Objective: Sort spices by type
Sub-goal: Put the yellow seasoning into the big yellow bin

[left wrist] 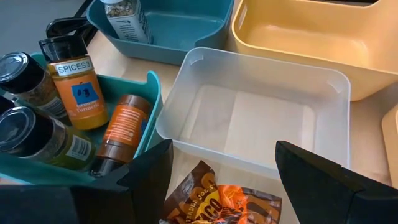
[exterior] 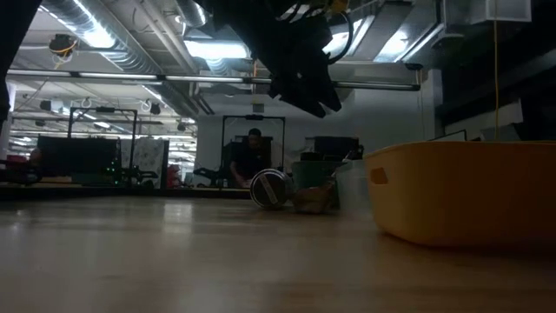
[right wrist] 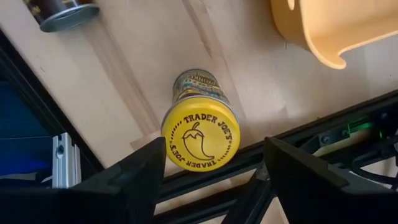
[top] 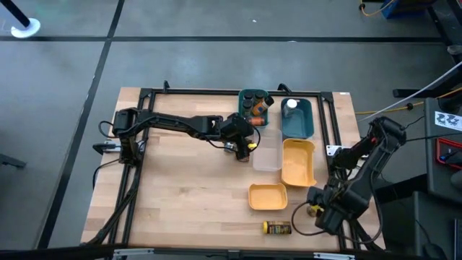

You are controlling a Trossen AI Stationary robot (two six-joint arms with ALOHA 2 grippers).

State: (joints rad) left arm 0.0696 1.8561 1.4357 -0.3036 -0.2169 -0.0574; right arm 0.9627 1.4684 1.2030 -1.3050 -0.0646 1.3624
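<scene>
Over the worktop, my left fingers [left wrist: 217, 180] stand apart above the orange-brown packet [left wrist: 217, 204], right fingers [right wrist: 214, 180] likewise over the yellow-lidded jar [right wrist: 200, 134]; I fear either could slip.

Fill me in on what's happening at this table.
Two robot arms are sorting spices into bins. The left gripper hangs open over an orange-brown packet beside the empty clear bin; several jars already sit in a teal bin. The right gripper is open above a yellow-lidded jar near the table's edge, not gripping it.
</scene>
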